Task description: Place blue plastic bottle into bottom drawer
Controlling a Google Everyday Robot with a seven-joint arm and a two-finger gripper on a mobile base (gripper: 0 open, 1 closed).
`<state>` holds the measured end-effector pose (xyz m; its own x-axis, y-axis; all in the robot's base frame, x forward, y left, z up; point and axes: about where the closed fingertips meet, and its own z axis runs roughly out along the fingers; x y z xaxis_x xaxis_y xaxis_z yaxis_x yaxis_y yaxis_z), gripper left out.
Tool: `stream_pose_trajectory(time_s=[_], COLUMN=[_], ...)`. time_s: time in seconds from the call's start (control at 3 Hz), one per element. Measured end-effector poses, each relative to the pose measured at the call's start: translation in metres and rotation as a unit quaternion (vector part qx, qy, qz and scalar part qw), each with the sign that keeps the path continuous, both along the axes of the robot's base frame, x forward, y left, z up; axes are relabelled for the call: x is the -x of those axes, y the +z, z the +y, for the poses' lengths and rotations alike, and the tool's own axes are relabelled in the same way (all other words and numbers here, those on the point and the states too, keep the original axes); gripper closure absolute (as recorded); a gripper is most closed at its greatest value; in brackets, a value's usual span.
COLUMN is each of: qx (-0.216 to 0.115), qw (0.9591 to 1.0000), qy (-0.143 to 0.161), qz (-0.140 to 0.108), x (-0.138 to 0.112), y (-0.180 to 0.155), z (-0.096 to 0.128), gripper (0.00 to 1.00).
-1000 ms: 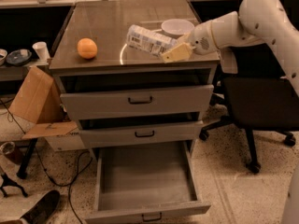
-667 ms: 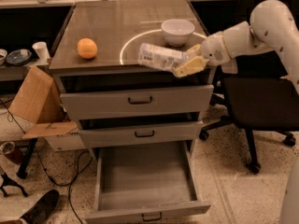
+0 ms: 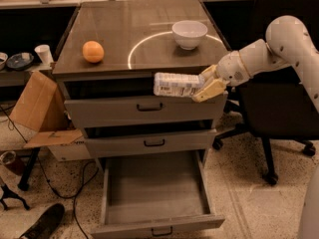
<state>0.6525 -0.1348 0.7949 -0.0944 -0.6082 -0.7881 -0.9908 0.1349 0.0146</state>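
Note:
The blue plastic bottle [image 3: 177,84], clear and ribbed with a whitish label, lies sideways in my gripper [image 3: 205,83], in the air in front of the top drawer's face. The gripper is shut on the bottle's right end; my white arm [image 3: 269,49] reaches in from the right. The bottom drawer [image 3: 155,183] stands pulled open below, its bare grey inside showing. The bottle is above and slightly right of the drawer's middle, well above it.
An orange [image 3: 93,51] and a white bowl [image 3: 189,33] sit on the cabinet top [image 3: 134,29]. The two upper drawers [image 3: 144,111] stand slightly open. A black office chair [image 3: 279,108] is at the right. A cardboard box [image 3: 37,108] and cables lie at the left.
My gripper has carried the bottle off the cabinet top, forward and down, from beside the bowl to in front of the top drawer.

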Motion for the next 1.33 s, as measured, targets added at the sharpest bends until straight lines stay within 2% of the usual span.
stream_pose_trajectory(time_s=[0.33, 0.67, 1.0, 1.33], qx=[-0.019, -0.021, 0.030, 0.081], qw=[0.9988, 0.9950, 0.9986, 0.9957], qy=[-0.021, -0.069, -0.039, 0.035], qz=[-0.039, -0.069, -0.015, 0.030], x=[0.015, 0.039, 0.083, 0.116], y=[0.016, 0.020, -0.064, -0.136], z=[0.001, 0.002, 0.040, 0.066], gripper=[1.00, 1.00, 1.00, 1.00])
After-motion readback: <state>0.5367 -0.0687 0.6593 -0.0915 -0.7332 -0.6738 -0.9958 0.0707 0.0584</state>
